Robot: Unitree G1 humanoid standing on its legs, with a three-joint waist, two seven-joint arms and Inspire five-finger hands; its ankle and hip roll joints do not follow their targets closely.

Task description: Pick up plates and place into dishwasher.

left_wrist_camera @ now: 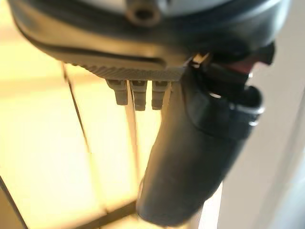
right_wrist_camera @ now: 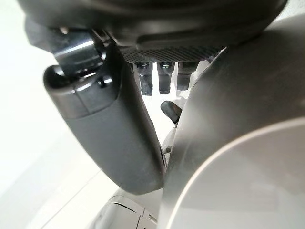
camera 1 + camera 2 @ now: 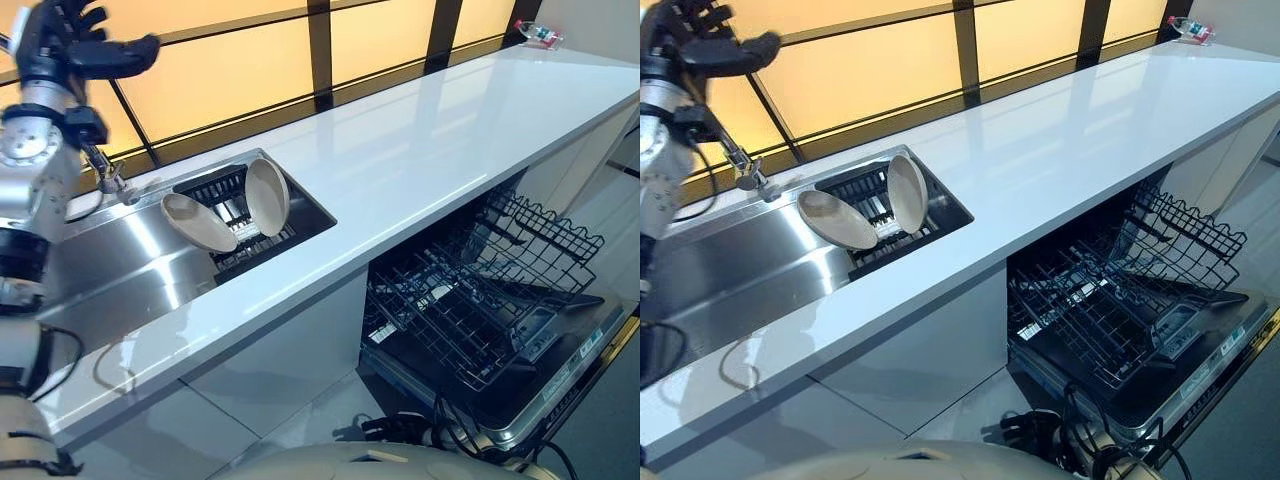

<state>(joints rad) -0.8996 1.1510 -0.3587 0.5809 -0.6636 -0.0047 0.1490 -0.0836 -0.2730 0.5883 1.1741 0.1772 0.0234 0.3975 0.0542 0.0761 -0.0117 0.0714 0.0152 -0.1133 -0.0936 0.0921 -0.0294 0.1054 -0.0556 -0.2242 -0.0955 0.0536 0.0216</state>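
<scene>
Two beige plates lean in a black rack inside the steel sink: one tilted low, the other standing nearly on edge beside it. My left hand is raised high above the sink's far left end, well apart from the plates, fingers relaxed, thumb out, holding nothing; the left wrist view looks along that hand at the lit window. My right hand hangs low and idle, open and empty. The dishwasher under the counter stands open, its wire rack pulled out.
A faucet stands at the sink's back edge under my left hand. The long white countertop runs to the right, with a small object at its far end. The open dishwasher door takes up the floor at lower right.
</scene>
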